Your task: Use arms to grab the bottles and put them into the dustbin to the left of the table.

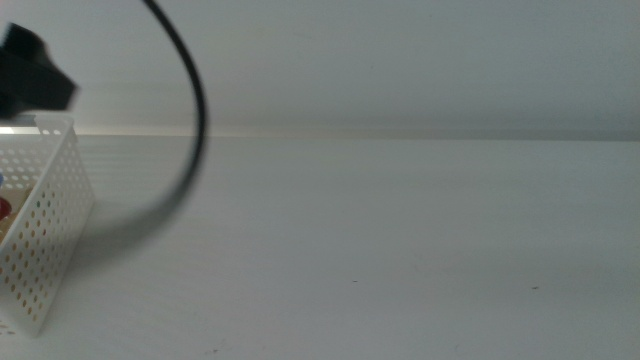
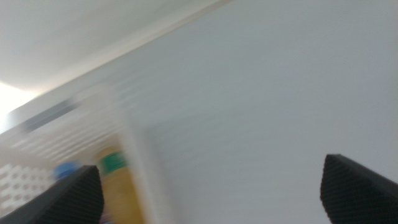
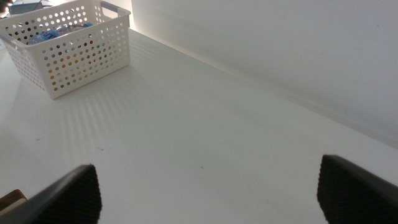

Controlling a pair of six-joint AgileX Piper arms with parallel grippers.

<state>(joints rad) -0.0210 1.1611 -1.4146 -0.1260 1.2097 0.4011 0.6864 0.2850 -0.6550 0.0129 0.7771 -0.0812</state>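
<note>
The dustbin (image 1: 45,250), a white perforated basket, stands at the table's (image 1: 380,250) left edge. Through its open top a bit of red (image 1: 4,208) shows. In the blurred left wrist view my left gripper (image 2: 211,177) hangs open beside the dustbin (image 2: 74,137), with nothing between its jaws. An orange juice bottle (image 2: 118,193) with a green band and something blue (image 2: 65,169) lie inside. A dark part of the left arm (image 1: 30,75) and its cable (image 1: 190,100) hang above the dustbin. My right gripper (image 3: 208,171) is open over bare table, far from the dustbin (image 3: 68,56), where blue labels (image 3: 46,35) show.
A pale wall (image 1: 400,60) runs along the table's far edge. The black cable casts a shadow on the table beside the basket. A small tan edge (image 3: 9,200) shows near one right jaw.
</note>
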